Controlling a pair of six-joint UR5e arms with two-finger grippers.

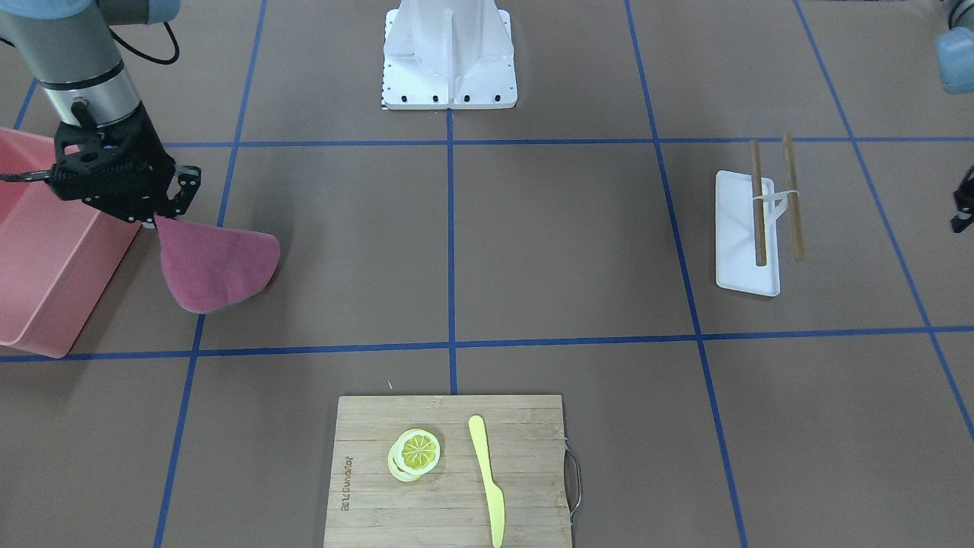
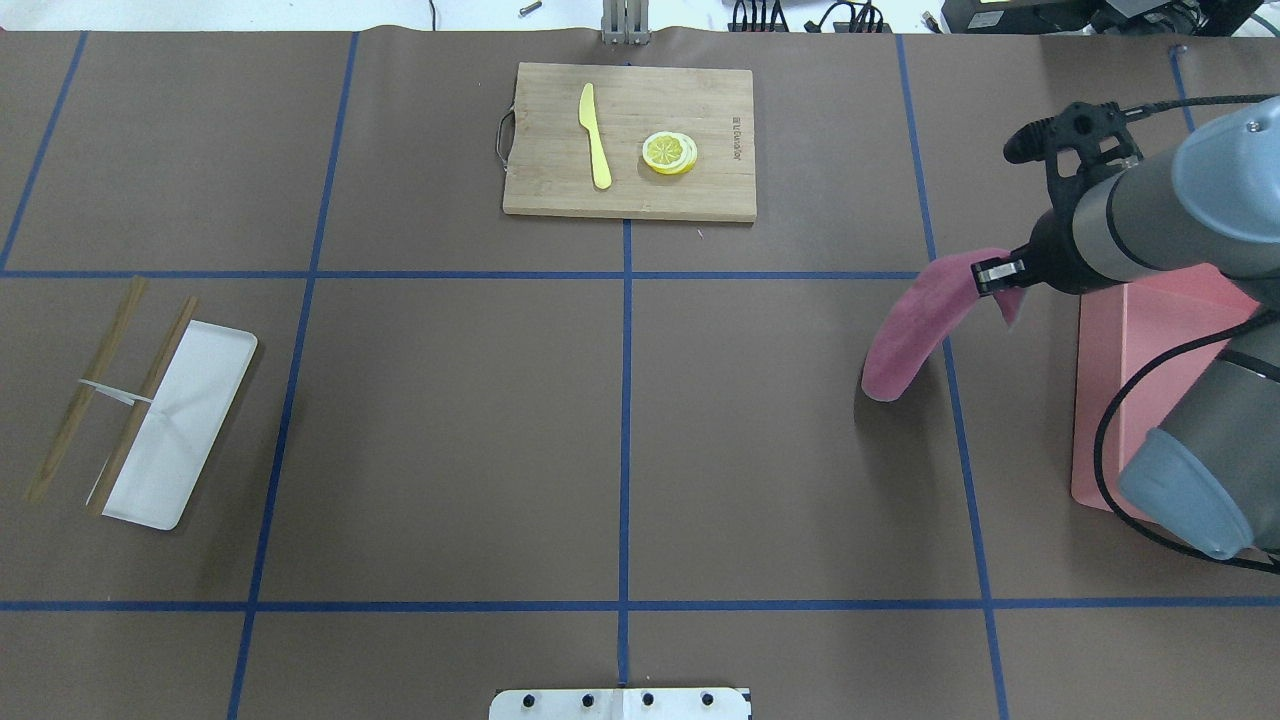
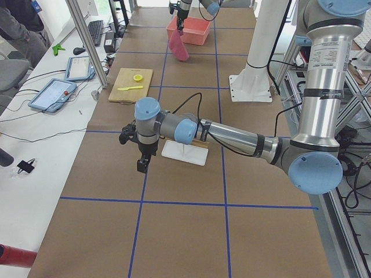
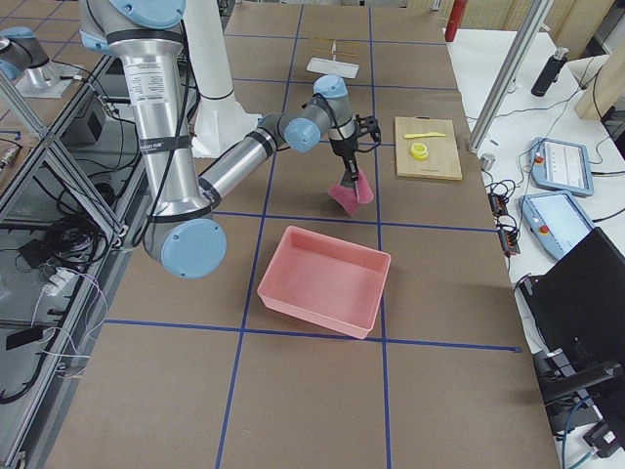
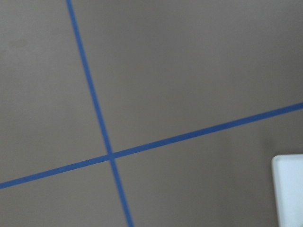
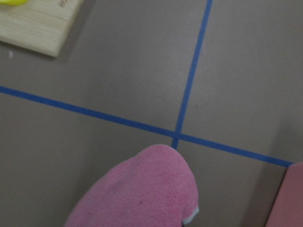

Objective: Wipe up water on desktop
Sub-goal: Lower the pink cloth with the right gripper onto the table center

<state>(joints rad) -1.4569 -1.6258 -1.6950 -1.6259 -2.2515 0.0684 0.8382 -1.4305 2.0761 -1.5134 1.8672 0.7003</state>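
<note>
The brown desktop [image 2: 450,420] with blue tape lines fills the overhead view. I can make out no water on it. My right gripper [image 1: 163,217] is shut on the top corner of a pink cloth [image 1: 217,262], which hangs down beside a pink bin, its lower end at or just above the desktop. The cloth also shows in the overhead view [image 2: 915,320] and the right wrist view [image 6: 142,194]. My left gripper [image 3: 142,163] hovers over the desktop beside the white tray. Only a part of it shows at the front view's right edge [image 1: 962,204], and I cannot tell whether it is open.
A pink bin [image 2: 1110,400] stands right of the cloth. A bamboo cutting board [image 2: 545,190] with a lemon slice [image 2: 670,152] and a yellow knife [image 2: 595,135] lies at the far middle. A white tray [image 2: 190,420] with chopsticks [image 2: 85,405] lies at the left.
</note>
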